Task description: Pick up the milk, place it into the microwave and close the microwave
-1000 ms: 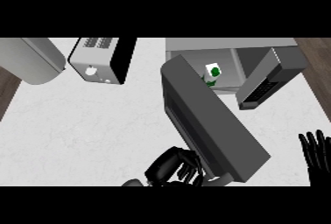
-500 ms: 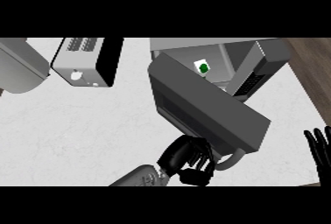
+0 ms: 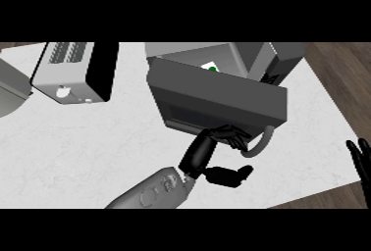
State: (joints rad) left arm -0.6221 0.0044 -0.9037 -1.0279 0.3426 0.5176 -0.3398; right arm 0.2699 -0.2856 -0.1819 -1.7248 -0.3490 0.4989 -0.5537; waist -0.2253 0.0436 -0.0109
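The white speckled stone table (image 3: pixel 87 142) carries a grey box-shaped microwave (image 3: pixel 246 59) at upper centre, its broad grey door (image 3: pixel 217 100) nearly swung to. The white milk carton with a green mark (image 3: pixel 211 65) sits inside, just visible above the door. The left robot hand (image 3: pixel 226 136), fingers spread, presses the door's lower edge beside the curved handle (image 3: pixel 259 143); pushing squarely should latch it. A white-and-black toaster (image 3: pixel 76 71) stands upper left, out of the way. The right robot hand (image 3: pixel 360 159) rests open at the right edge.

Grey left forearm (image 3: pixel 156 190), perhaps embossed, with glossy black left hand (image 3: pixel 217 147).
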